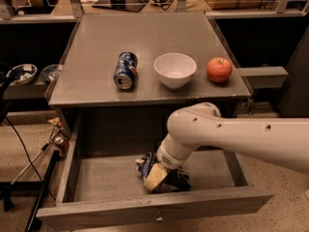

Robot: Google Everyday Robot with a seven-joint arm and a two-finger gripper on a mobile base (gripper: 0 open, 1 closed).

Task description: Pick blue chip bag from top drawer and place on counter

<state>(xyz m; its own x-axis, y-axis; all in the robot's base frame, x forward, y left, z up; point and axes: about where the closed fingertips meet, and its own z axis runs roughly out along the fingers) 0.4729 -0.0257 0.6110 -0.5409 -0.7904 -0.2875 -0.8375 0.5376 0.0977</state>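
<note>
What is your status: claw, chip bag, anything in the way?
Claw low inside the open grey top drawer, at the crumpled dark blue foil chip bag. Bag lies on drawer floor. On grey counter: blue soda can, white bowl, red apple.

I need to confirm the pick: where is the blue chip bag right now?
In the camera view, the blue chip bag lies in the open top drawer, near its front centre, with the gripper down at it.

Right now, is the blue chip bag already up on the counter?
No, the blue chip bag lies in the top drawer, with the end effector lowered to it, not on the counter.
</note>
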